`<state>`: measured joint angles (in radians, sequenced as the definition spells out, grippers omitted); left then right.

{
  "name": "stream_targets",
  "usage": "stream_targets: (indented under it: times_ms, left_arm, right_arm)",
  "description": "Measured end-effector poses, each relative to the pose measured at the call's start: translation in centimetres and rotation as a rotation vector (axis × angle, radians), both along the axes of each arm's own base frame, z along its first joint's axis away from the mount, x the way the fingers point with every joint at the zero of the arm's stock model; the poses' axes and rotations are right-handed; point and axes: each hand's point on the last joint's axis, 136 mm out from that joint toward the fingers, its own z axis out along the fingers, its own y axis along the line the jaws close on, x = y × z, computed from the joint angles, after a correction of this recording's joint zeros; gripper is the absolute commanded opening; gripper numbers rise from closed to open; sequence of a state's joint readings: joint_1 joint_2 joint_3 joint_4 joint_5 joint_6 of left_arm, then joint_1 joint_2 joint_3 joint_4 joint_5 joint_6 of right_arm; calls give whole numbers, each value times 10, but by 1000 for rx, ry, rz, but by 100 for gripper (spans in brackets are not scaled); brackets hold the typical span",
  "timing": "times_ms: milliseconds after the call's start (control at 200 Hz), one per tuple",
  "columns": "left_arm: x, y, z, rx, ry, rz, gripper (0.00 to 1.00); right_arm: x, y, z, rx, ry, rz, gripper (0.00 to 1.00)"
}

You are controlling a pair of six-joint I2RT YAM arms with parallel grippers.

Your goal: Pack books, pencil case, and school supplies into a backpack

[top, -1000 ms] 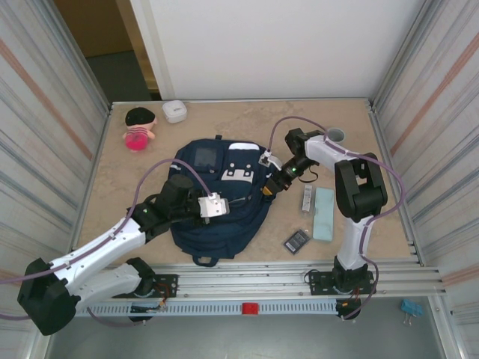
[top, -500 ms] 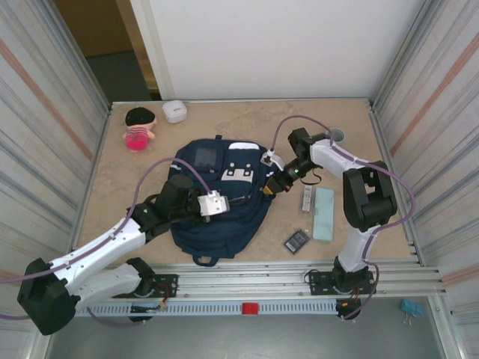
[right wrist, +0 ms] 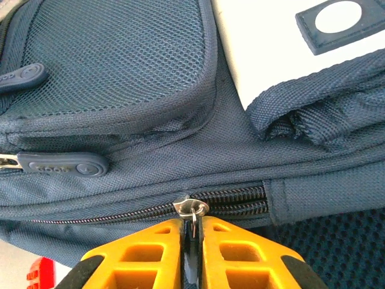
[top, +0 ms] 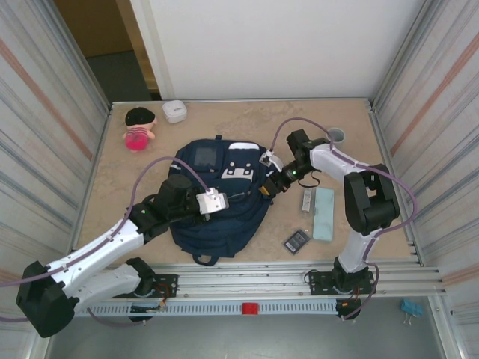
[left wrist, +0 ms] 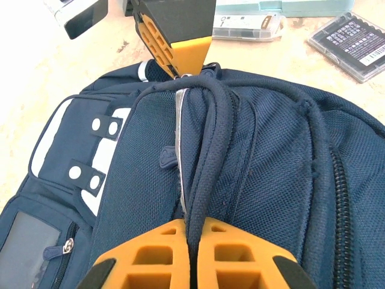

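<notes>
- The right gripper has its yellow fingers pressed together on the small metal zipper pull at the right edge of the navy backpack.
- The left gripper is pinched tight on a thick dark cord running over the bag's top.
- The backpack lies flat mid-table. The pale teal pencil case, the silvery-white bar and the dark flat plastic case sit just right of it, outside the bag.
- Step in hand, as I judge it: unzipping the main compartment, one arm bracing and the other drawing the slider. No packing has begun.
- The next move calls for pulling the slider along the line of the teeth, not away from them, while the left grip keeps the cloth taut.
- The pinch on the pull is slight, so it may slip out if tugged at an angle.
</notes>
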<state>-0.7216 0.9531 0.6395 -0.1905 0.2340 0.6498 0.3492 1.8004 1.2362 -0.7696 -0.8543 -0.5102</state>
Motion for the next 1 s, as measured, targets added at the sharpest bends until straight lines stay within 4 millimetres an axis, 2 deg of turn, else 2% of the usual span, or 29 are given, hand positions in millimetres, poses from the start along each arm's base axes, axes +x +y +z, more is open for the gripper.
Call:
stream_targets:
  times_ms: [85,231,396,516,832,1002]
  left_arm:
    - [0,0,0,-1,-1,1,0]
    - [1,0,1,-4,-1,5,0]
    - [2,0,2,-11,3,20,0]
    - [6,3,2,-13,9,52,0]
    - [23,0,18,-23,-59,158,0]
    - [35,-6,15,36,-92,212,0]
  right_arm:
    - [-1,0,-1,6,6,-2,26]
    - [-6,1,-4,24,29,-2,27]
    - [-8,2,-6,29,48,-13,4]
    - [-9,1,-3,31,51,-32,0]
    - [-18,3,40,90,-7,-100,0]
    - [-32,9,53,98,43,-118,0]
